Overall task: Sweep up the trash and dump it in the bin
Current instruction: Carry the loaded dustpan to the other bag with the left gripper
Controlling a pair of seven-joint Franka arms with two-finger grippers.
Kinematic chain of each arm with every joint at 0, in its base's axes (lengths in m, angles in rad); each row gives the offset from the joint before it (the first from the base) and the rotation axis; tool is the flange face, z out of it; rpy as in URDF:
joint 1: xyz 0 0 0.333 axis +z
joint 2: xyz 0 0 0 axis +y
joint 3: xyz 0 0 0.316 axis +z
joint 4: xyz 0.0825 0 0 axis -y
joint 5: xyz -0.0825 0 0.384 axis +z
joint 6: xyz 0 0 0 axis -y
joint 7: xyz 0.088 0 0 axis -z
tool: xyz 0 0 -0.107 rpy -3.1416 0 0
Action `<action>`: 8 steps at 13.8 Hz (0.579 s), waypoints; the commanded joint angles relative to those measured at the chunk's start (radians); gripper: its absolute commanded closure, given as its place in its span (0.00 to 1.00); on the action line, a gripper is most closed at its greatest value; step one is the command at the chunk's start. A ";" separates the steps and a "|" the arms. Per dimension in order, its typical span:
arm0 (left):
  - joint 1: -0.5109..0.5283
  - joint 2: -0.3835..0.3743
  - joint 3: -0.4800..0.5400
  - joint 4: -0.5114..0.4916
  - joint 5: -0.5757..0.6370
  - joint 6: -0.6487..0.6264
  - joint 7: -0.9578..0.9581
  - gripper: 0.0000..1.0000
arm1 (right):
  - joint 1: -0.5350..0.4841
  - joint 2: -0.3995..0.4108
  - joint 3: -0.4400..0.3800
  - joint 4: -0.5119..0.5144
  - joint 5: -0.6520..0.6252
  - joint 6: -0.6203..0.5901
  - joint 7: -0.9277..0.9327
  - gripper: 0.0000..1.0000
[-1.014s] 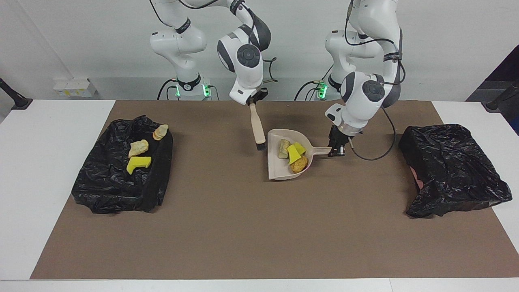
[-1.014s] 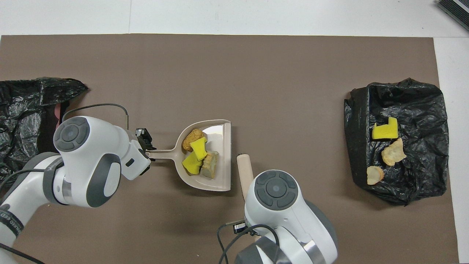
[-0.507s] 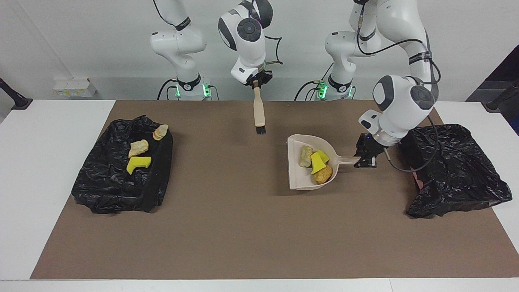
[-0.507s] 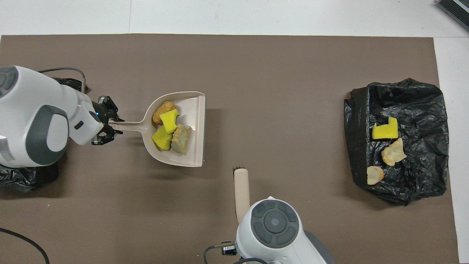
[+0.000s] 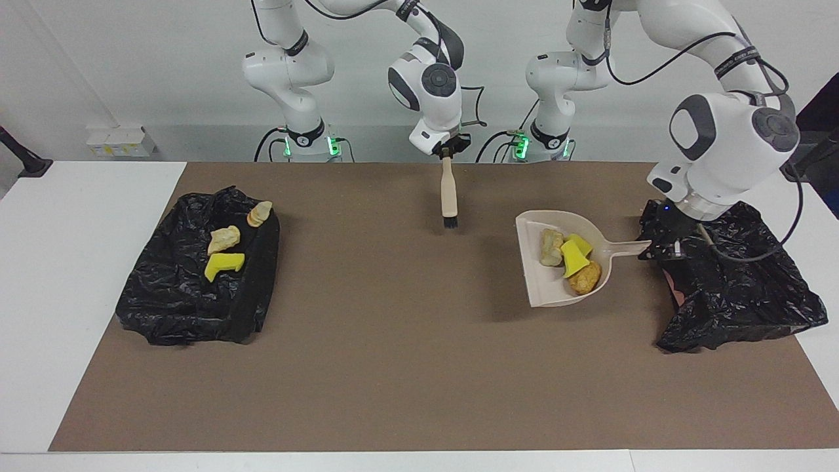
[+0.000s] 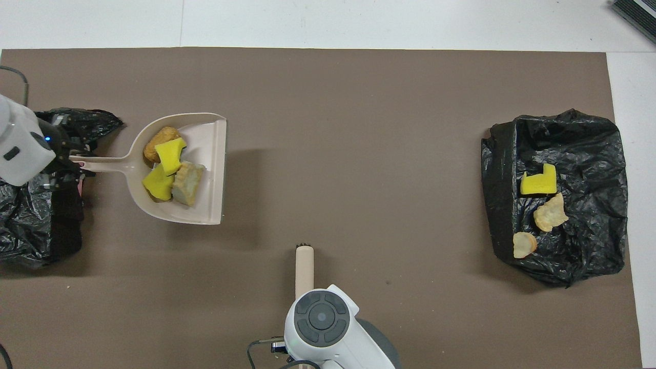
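From across the table, the left gripper (image 5: 657, 244) is clamped on the handle of a beige dustpan (image 5: 544, 278) held up in the air over the brown mat (image 5: 393, 367), just beside the black bin bag (image 5: 741, 288) at the left arm's end. 4 pieces of trash (image 5: 569, 257) sit in the pan: a pale chunk, 2 yellow foam bits and an orange-brown lump. The right gripper (image 5: 448, 149) is closed on the top of a wooden brush (image 5: 449, 193) that hangs bristles down over the mat near the robots. At the right arm's end, 3 more scraps (image 5: 226, 252) lie on another black bag (image 5: 190, 301).

From above, the dustpan's (image 6: 207, 169) shadow falls on the mat beside it. Its handle runs to the left gripper (image 6: 64, 164) at the edge of the bin bag (image 6: 31, 225). The brush handle (image 6: 304, 269) pokes out from under the right arm's wrist, so that gripper itself is hidden here. The 3 scraps (image 6: 543, 205) rest on the other bag (image 6: 589, 241).
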 commanded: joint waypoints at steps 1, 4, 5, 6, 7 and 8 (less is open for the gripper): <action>0.110 0.009 -0.009 0.046 0.028 -0.044 0.105 1.00 | 0.000 0.046 0.009 0.000 -0.045 0.019 0.018 1.00; 0.212 0.014 -0.007 0.052 0.046 -0.011 0.277 1.00 | -0.002 0.050 0.009 -0.008 -0.059 0.019 0.012 1.00; 0.245 0.014 -0.006 0.052 0.060 -0.008 0.305 1.00 | -0.005 0.058 0.009 -0.007 -0.059 0.020 0.010 0.80; 0.278 0.015 -0.006 0.055 0.083 -0.006 0.316 1.00 | -0.011 0.069 0.007 -0.002 -0.059 0.020 -0.002 0.21; 0.307 0.020 -0.006 0.075 0.108 -0.002 0.323 1.00 | -0.014 0.082 0.007 0.015 -0.064 0.019 -0.023 0.00; 0.345 0.026 -0.006 0.092 0.123 0.009 0.340 1.00 | -0.020 0.084 0.000 0.033 -0.070 0.019 -0.030 0.00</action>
